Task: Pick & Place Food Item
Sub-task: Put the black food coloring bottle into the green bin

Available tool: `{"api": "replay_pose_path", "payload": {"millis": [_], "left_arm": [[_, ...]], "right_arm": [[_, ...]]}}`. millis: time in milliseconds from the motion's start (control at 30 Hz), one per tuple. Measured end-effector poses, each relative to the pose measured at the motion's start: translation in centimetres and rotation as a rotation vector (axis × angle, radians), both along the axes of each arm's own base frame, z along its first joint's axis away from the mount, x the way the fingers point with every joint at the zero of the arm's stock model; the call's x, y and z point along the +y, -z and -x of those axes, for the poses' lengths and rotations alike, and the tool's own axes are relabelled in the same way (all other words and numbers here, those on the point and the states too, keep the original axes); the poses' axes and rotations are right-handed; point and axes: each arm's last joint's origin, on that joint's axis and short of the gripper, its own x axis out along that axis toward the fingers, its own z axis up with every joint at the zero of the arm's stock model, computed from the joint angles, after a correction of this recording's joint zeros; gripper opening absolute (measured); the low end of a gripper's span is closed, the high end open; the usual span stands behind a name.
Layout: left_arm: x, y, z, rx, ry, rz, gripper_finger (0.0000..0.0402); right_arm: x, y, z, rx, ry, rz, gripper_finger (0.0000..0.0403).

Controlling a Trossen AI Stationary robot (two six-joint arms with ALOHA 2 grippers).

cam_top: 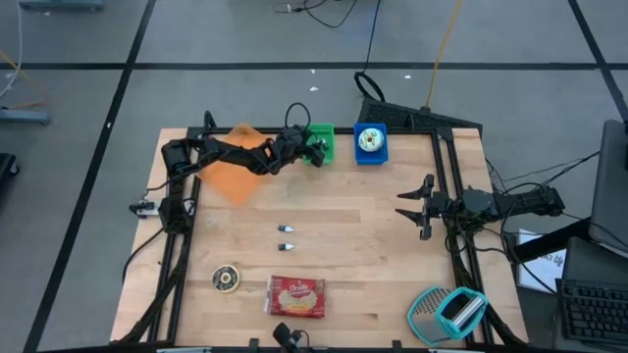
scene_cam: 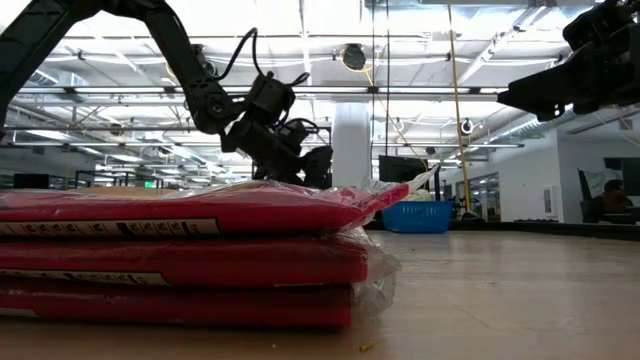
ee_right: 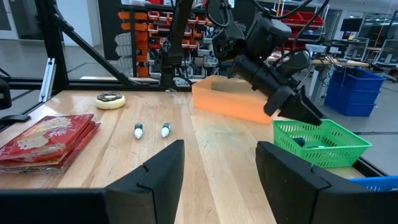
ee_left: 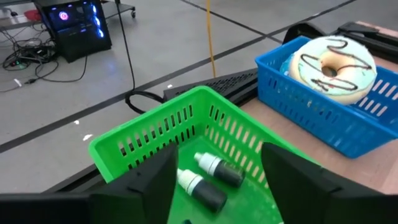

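Note:
Two small dark pieces with white ends [ee_left: 208, 177] lie side by side on the floor of a green basket [cam_top: 322, 143] at the table's far edge. My left gripper [ee_left: 219, 152] hangs open just over the basket's near rim, fingers either side of the pieces, touching nothing. Beside it a blue basket [ee_left: 323, 106] holds an iced donut [ee_left: 329, 62]. Two more small pieces [cam_top: 286, 237] lie on the bare wood mid-table. My right gripper [cam_top: 402, 204] waits open at the table's right side.
An orange bin [cam_top: 235, 165] sits under the left arm at the far left. A chocolate donut [cam_top: 226, 278] and a red food packet [cam_top: 297, 296] lie near the front edge. A teal tool [cam_top: 446, 314] is at the front right corner.

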Motion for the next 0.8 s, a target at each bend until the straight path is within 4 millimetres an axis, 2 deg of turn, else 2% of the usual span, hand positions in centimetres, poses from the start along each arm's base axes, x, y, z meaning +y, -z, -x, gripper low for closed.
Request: {"api": "replay_pose_path", "payload": {"millis": [200, 467, 800], "left_arm": [[0.0, 0.2, 0.1, 0.019, 0.001, 0.008, 0.0272], [-0.6, -0.2, -0.4, -0.035, 0.014, 0.0, 0.0278], [-3.5, -1.9, -2.3, -0.231, 0.25, 0.021, 0.0274]], "right_arm": [[0.0, 0.0, 0.0, 0.0, 0.0, 0.0, 0.0187], [0.0, 0.0, 0.0, 0.0, 0.0, 0.0, 0.0187], [0.0, 0.0, 0.0, 0.0, 0.0, 0.0, 0.0187]]}}
